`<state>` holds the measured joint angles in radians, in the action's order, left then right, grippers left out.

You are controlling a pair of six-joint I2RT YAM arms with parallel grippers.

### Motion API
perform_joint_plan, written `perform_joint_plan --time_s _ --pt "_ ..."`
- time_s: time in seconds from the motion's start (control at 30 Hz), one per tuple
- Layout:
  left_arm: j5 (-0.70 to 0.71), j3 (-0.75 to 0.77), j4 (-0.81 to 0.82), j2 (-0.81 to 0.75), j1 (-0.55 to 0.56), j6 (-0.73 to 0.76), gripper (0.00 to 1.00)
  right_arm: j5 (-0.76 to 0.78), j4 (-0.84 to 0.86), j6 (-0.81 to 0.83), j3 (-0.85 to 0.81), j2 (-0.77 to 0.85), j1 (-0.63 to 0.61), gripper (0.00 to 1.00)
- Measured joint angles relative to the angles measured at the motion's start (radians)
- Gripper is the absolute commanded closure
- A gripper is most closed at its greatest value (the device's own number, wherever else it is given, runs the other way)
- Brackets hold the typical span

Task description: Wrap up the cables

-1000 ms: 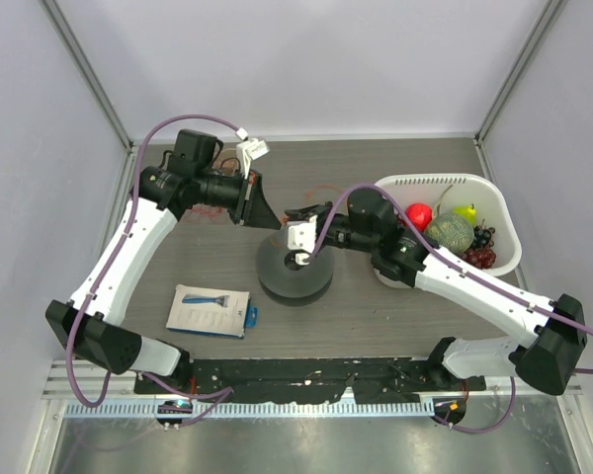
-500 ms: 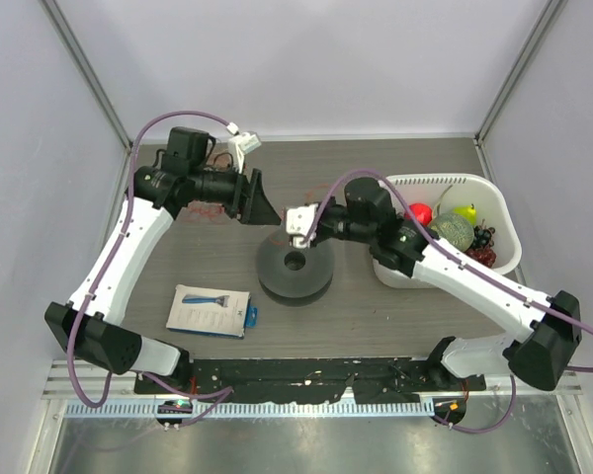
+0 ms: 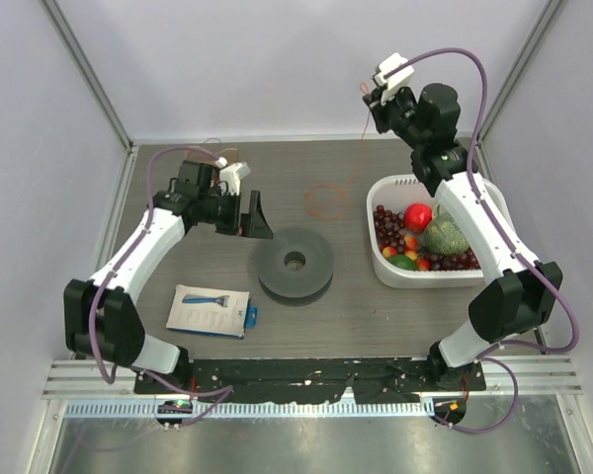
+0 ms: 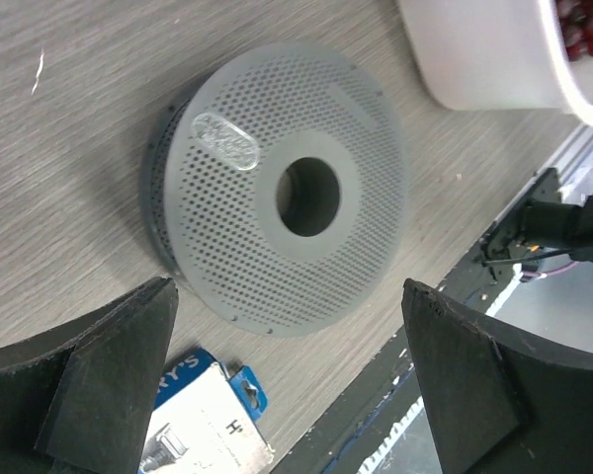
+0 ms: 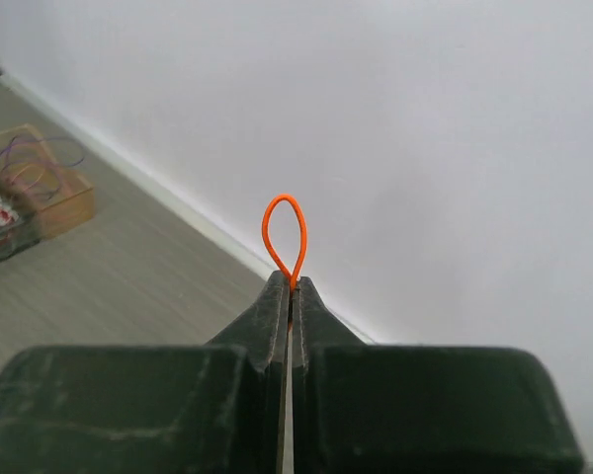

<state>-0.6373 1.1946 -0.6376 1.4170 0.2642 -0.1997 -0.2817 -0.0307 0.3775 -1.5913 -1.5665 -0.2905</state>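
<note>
Orange cable [image 5: 284, 230] loop at the tip of the tight-pressed right gripper [image 5: 290, 287]

- Top view: high, behind the arm bases, looking down on the whole table [image 3: 356, 306]. Far off, both arms in frame.
- Left wrist: close over the table, looking down between its hand's [image 4: 287, 286] spread fingers at the disc [image 4: 277, 188]. Basket [image 4: 474, 69] corner at top right, pack [image 4: 203, 415] at bottom.
- Right wrist: raised, faces the back wall [image 5: 425, 138] along its hand [image 5: 289, 284]. Cable [image 5: 284, 229] loop close at the fingertips.
- Shared: top and left wrist both show disc, basket and pack. Top and right wrist share wall, cable and the far strip of table.
</note>
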Motion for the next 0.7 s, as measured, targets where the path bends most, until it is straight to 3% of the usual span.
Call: perform_joint_plan --time_s 0.27,0.43,0.57,0.7 --pt "0.032 -0.011 0.019 0.221 0.000 0.052 0.00 0.075 0.079 -0.059 0.057 0.024 0.008 0.99" --pt "-0.050 -0.012 0.023 0.344 0.000 0.058 0.03 0.061 0.058 -0.074 0.111 0.054 0.009 0.99" --pt "-0.131 -0.038 0.076 0.374 0.000 0.040 0.23 0.047 0.048 -0.078 0.137 0.077 0.009 0.99" --pt "-0.217 -0.039 0.127 0.394 0.002 0.017 0.54 0.027 0.043 -0.082 0.154 0.100 0.009 0.99"
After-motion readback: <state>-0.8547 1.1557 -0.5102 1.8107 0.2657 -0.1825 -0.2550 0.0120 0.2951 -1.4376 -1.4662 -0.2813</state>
